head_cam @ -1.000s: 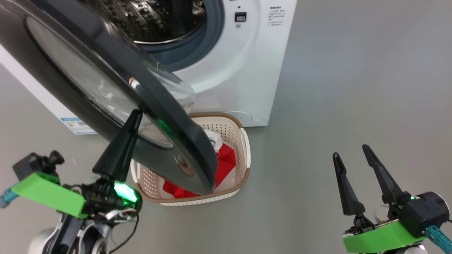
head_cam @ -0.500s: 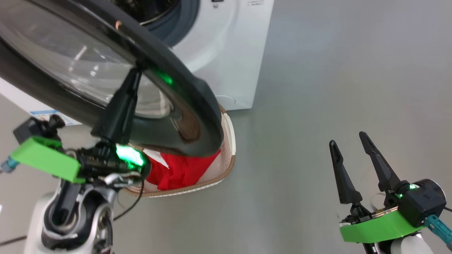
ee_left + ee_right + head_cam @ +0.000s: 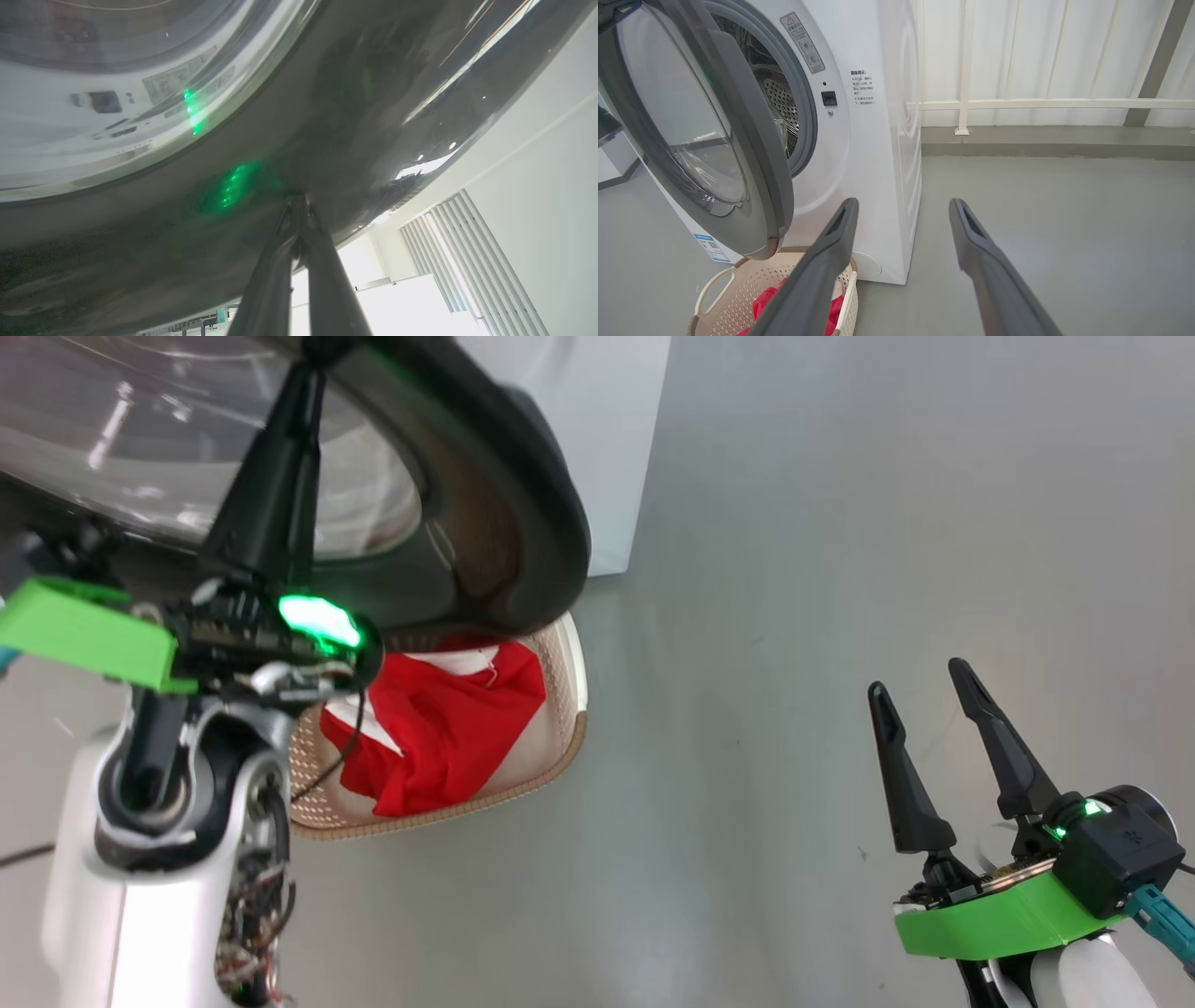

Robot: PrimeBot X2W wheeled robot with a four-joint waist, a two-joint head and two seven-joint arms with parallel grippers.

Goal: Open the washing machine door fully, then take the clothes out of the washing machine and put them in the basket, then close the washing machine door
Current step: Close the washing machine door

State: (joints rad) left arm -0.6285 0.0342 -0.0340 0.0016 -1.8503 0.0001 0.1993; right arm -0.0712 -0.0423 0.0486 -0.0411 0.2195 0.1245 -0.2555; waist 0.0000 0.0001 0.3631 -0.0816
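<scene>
Right wrist view shows drum [image 3: 781,100] behind door [image 3: 761,154].

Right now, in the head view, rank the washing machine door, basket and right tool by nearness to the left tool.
1. washing machine door: against the tips of the left tool.
2. basket: beneath the door.
3. right tool: far right.

The left gripper [image 3: 299,201] (fingers pressed together) touches the glossy black rim of the washing machine door [image 3: 355,112].
</scene>
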